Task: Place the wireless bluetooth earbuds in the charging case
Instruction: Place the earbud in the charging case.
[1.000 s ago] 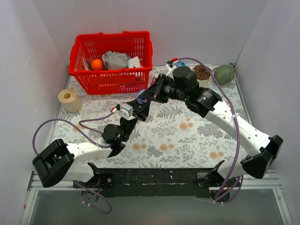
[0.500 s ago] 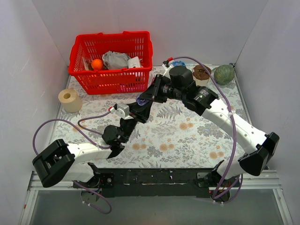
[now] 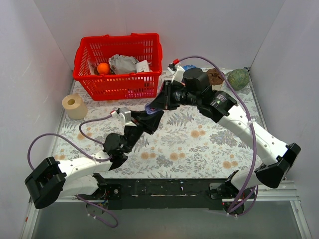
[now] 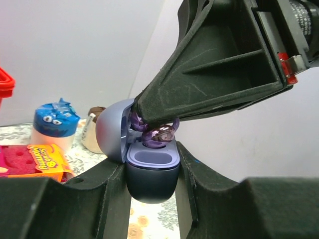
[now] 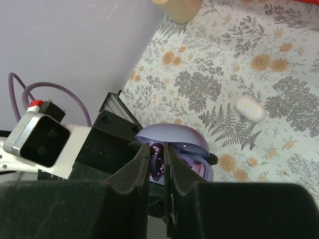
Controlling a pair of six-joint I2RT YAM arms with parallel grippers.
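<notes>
The charging case [image 4: 152, 181], pale lavender-blue with its lid [image 4: 110, 133] swung open, is held above the table with my left gripper [image 4: 152, 169] shut on its lower half. My right gripper [image 5: 157, 155] reaches down into the open case, shut on a shiny purple earbud [image 5: 157, 163]. That earbud [image 4: 160, 134] sits at the case's rear socket, while the front socket [image 4: 152, 158] shows bare. Another purple gleam [image 5: 199, 167] shows inside the case; I cannot tell whether it is a second bud. From above, both grippers meet at the case [image 3: 149, 108].
A white capsule-shaped object [image 5: 250, 109] lies on the floral cloth. A red basket [image 3: 119, 64] stands at the back left and a paper roll [image 3: 75, 106] to its left. A blue-capped tub [image 4: 54, 127], a sponge pack [image 4: 30, 160] and a green ball [image 3: 238, 78] lie at the back.
The left arm's elbow has swung down and to the left while its gripper kept the case. The right gripper stayed at the open case with the earbud.
</notes>
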